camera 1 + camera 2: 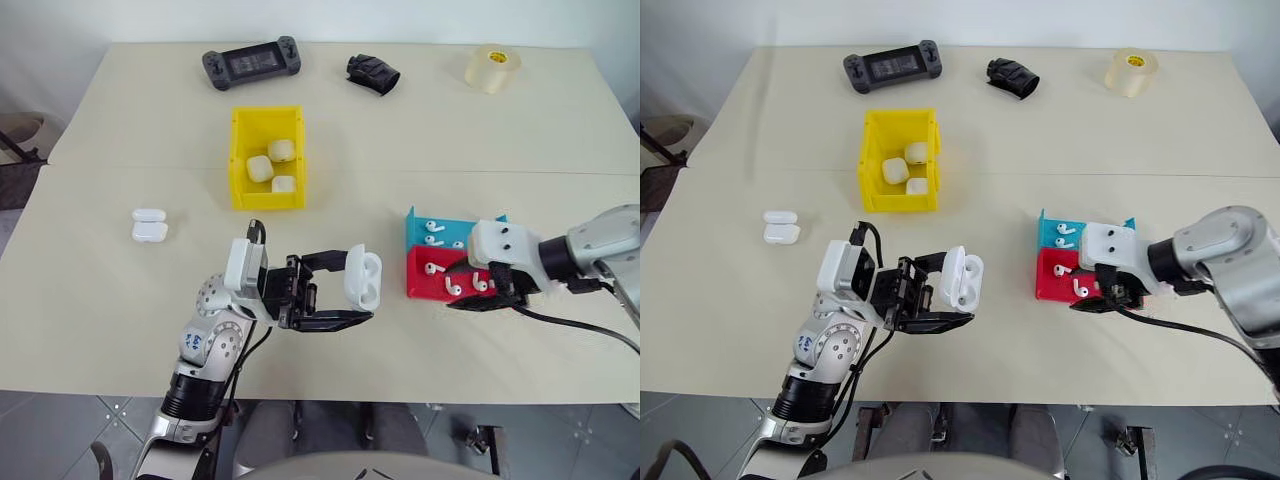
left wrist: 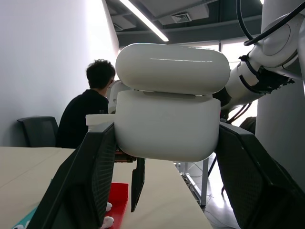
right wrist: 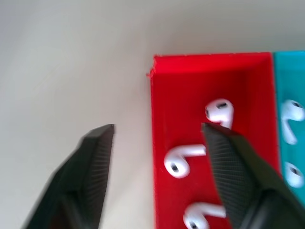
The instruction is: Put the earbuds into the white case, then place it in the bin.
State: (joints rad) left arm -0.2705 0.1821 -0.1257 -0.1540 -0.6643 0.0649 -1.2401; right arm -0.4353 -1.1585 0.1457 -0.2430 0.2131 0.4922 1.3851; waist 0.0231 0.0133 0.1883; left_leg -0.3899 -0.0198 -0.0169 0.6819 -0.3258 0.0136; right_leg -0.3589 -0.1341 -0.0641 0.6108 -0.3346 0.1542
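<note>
My left gripper [image 1: 357,286] is shut on the white case [image 1: 363,280], holding it above the table in front of me. In the left wrist view the case [image 2: 167,114] sits between both fingers with its lid tilted up. Several earbuds [image 1: 432,268] lie in the red tray [image 1: 418,290]. My right gripper [image 1: 485,298] hovers open over that tray's near end. In the right wrist view it [image 3: 157,128] holds nothing, with one finger above the earbuds [image 3: 183,160] and the other beside the tray. The yellow bin [image 1: 268,198] stands farther back, left of centre.
Three white cases lie inside the bin. Another white case [image 1: 149,225] sits on the table at the left. A blue tray [image 1: 415,222] with earbuds adjoins the red one. A game controller [image 1: 251,63], a black object [image 1: 373,73] and a tape roll [image 1: 492,67] line the far edge.
</note>
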